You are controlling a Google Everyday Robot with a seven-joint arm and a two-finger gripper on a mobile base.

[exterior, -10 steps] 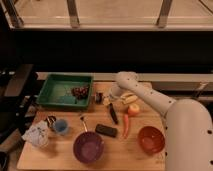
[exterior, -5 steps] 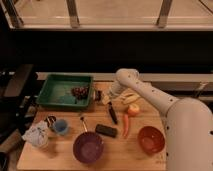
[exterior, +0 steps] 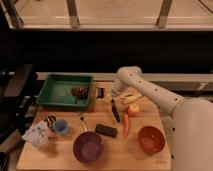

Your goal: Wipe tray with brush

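**Tray and Brush Layout on Wooden Table**

Green tray [exterior: 64,93]: large, rectangular, plastic, with raised sloping sides and a rim; set at the back left of the wooden table [exterior: 125,152]. Small dark reddish clump [exterior: 80,92] inside, near the right wall.

Brush [exterior: 115,110]: slim, black, stick-like, dark along its whole length; held up off the table right of the tray, apart from it, just left of the orange carrot [exterior: 126,125] and of similar length.

Gripper [exterior: 100,93]: at the end of the white arm [exterior: 150,92], low over the table, just beside the tray's right rim and at the brush's far end. Finger state: cannot tell. Contact with the brush: holding it.

Other items: banana [exterior: 131,96] and apple [exterior: 133,109] right of the brush; short black block [exterior: 106,130] and small metal-handled utensil [exterior: 84,122] nearer the front; purple bowl [exterior: 88,147]; orange bowl [exterior: 151,139]; blue cup [exterior: 61,126]; crumpled white cloth [exterior: 37,134] at front left.
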